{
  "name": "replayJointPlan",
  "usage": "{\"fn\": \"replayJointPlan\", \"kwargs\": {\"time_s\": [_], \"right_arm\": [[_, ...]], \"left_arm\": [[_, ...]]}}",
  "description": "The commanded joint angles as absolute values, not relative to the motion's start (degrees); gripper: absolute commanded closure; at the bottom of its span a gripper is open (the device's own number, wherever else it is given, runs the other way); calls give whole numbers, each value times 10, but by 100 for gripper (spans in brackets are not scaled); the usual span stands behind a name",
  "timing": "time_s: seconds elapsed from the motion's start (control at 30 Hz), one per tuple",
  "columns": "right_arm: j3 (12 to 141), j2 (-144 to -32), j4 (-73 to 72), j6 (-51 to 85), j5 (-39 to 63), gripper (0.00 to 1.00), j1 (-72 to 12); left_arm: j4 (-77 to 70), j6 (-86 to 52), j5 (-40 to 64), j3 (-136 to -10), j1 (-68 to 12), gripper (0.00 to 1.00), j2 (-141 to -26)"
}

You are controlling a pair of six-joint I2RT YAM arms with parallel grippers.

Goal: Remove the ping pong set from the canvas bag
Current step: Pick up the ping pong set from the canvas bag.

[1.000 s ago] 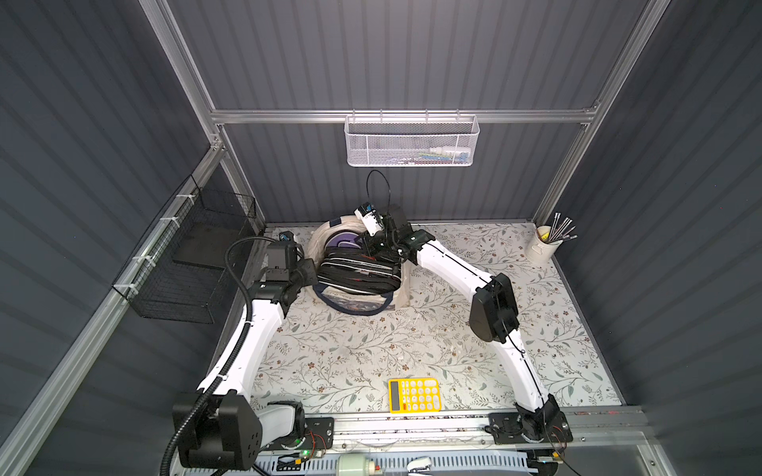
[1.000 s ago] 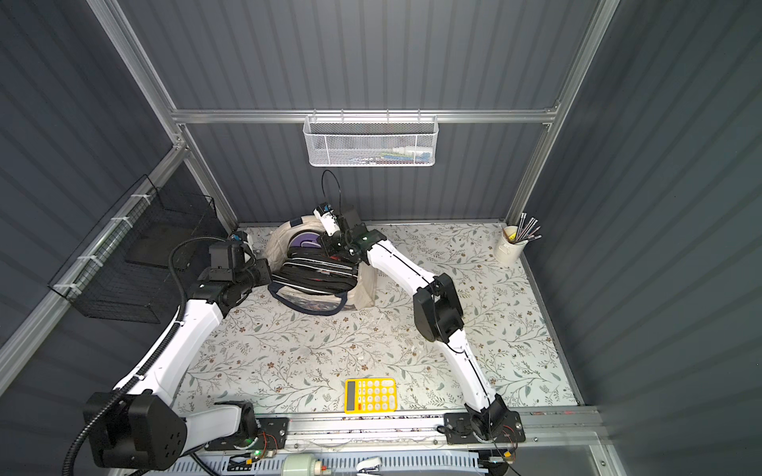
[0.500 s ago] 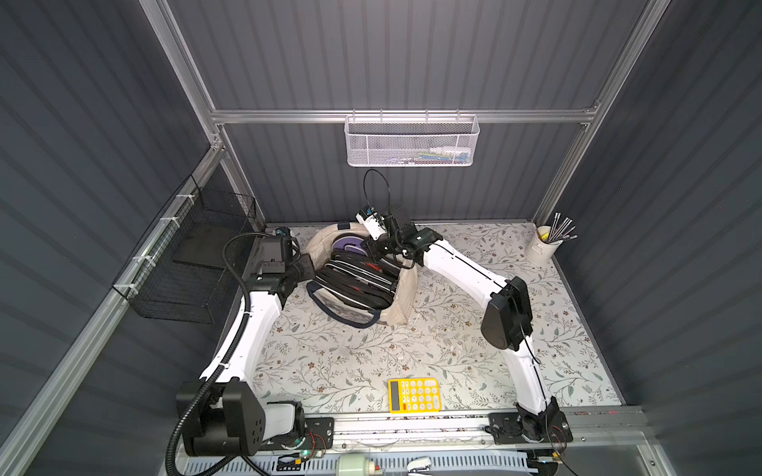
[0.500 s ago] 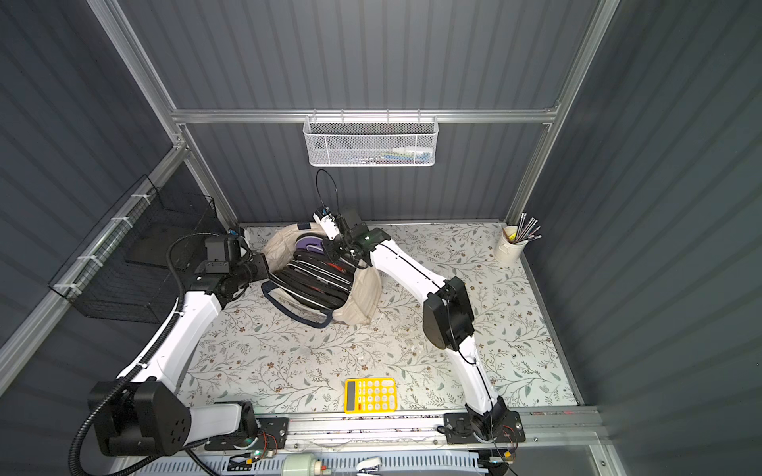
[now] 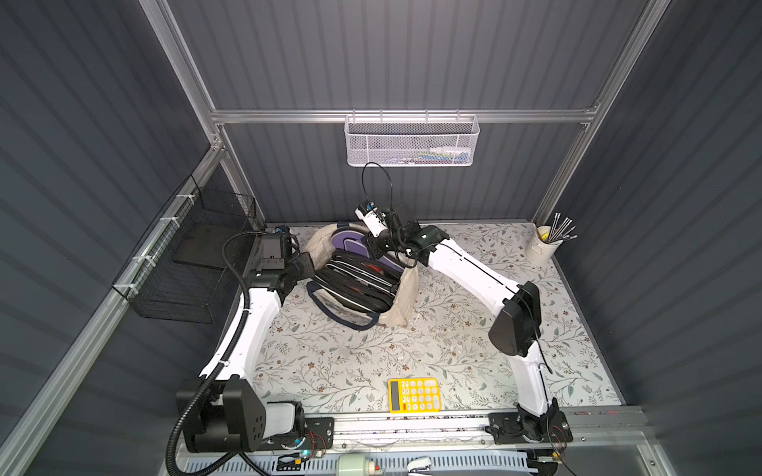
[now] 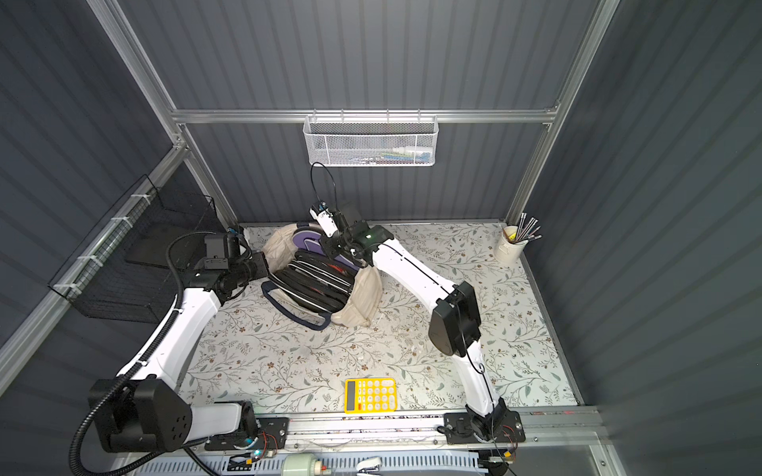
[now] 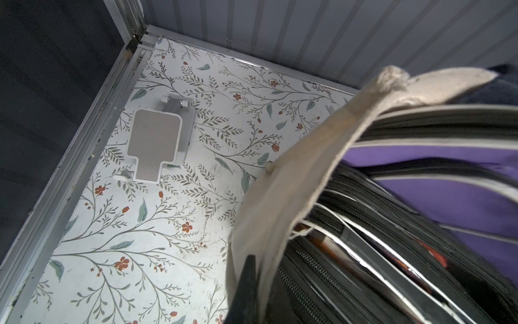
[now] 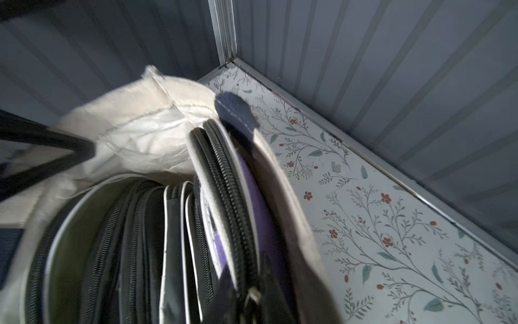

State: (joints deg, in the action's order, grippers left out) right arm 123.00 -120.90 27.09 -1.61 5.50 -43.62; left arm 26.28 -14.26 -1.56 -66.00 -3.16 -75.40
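Sags wider and lower than before, with the canvas bag (image 5: 406,288) rim pinched tight in the left gripper (image 5: 309,263) and the right gripper (image 5: 381,247) shut tight across from it, to show the ping pong set (image 5: 354,284).

Left claw (image 5: 312,267) and right claw (image 5: 378,248) clamped, arms outstretched.

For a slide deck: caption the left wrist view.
Left gripper pinches the canvas bag rim; black and purple zippered cases packed inside.
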Motion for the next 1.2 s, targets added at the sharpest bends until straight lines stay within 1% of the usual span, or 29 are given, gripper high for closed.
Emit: {"fn": "replayJointPlan", "kwargs": {"time_s": [0.0,0.43,0.57,0.67,0.8,0.97,1.07,1.17], "right_arm": [[1261,-1135,247,-18,43,100,-443],[1263,-1031,270,27,0,100,-439],[1259,-998,287,46,-25,100,-428],[1231,-967,285,69,-34,100,-411],[1159,-909,266,131,-19,100,-360],[1041,-844,226,205,9,100,-279],[979,-830,182,246,40,100,-225],[931,-838,140,285,79,100,-181]], "left_arm": [[286,-154,-27,-683,-27,100,-759],[306,-161,-50,-704,-27,100,-776],[308,-157,-64,-700,-27,100,-773],[313,-157,-88,-700,-27,100,-767],[329,-156,-127,-705,-27,100,-759],[349,-165,-143,-714,-27,100,-755],[367,-171,-156,-727,-27,100,-753],[382,-172,-166,-747,-27,100,-751]]}}
